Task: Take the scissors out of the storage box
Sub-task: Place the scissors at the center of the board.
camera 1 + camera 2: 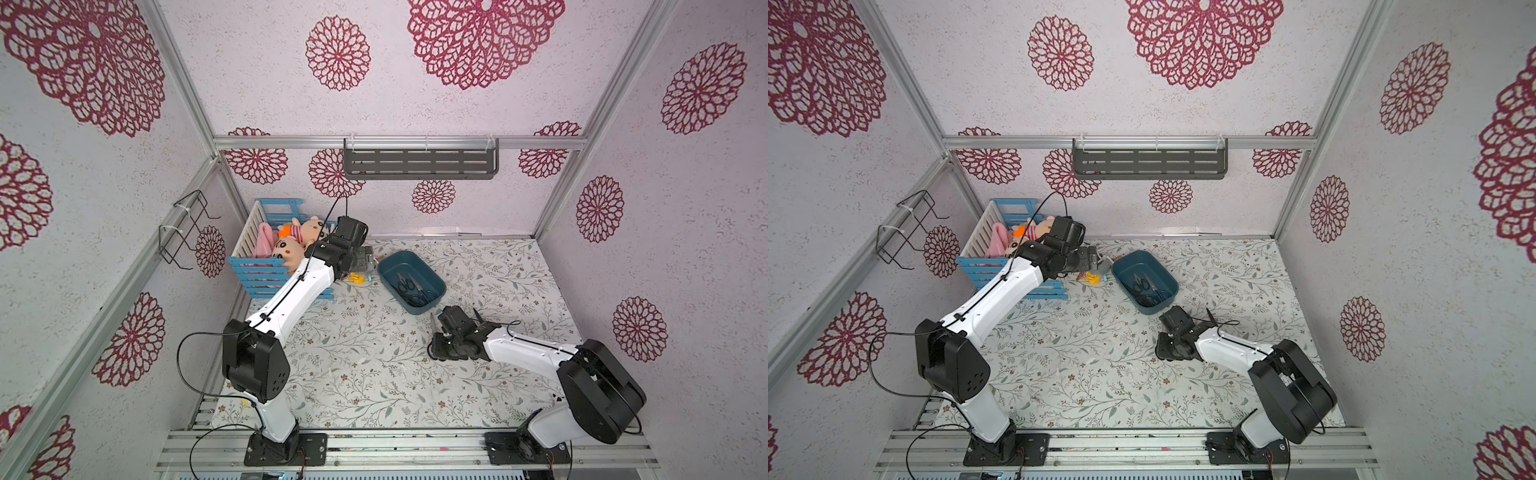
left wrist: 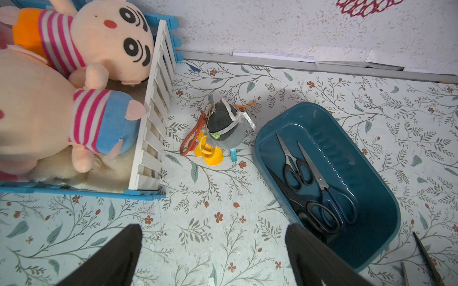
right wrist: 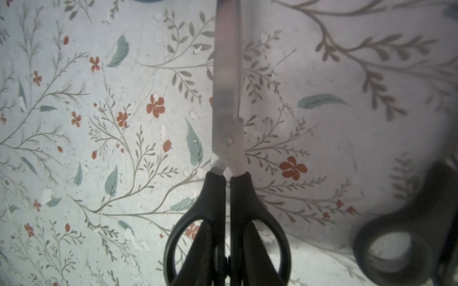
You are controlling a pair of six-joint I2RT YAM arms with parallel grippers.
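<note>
Scissors are judged stiff and slick, best gripped at the handles. Beside the storage box, one black-handled pair is pinched in the right hand; the left hand is spread.

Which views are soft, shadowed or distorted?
Right wrist view: black-handled scissors go soft toward the blade tip, a second black handle is fully defocused, broad shadow on the mat. Left wrist view: sharp, storage box crisp. Both top views: even light, sharp, but box contents tiny.
</note>
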